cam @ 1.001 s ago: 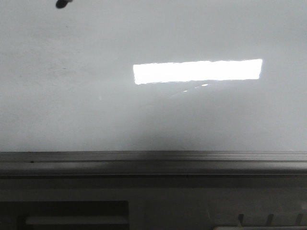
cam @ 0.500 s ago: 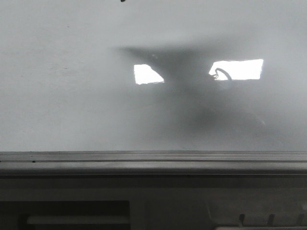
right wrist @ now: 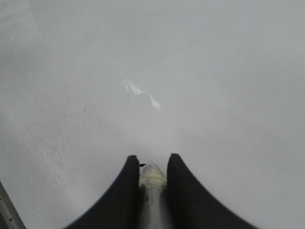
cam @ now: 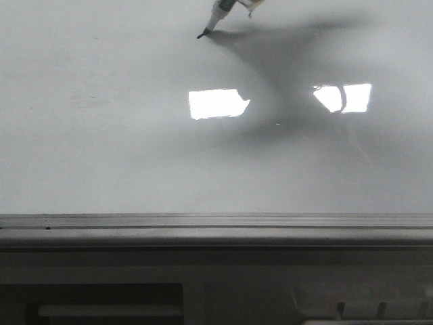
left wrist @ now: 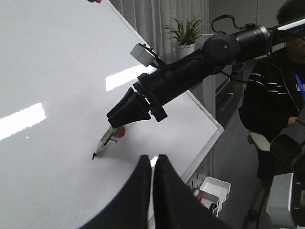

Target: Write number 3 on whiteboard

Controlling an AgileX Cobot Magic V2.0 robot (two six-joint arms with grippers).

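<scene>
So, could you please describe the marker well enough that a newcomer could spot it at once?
Find the whiteboard and the black right gripper reaching over it. The marker sticks out of that gripper, a slim white barrel with a dark tip at the board, the only pale thing in black jaws.

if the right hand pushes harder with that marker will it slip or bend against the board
Probably slip rather than bend. The marker looks like a stiff plastic barrel, clamped in the right hand. The whiteboard is glossy enough to mirror the ceiling lights, so the tilted tip would likely skate. Only the small tip might give slightly.
</scene>
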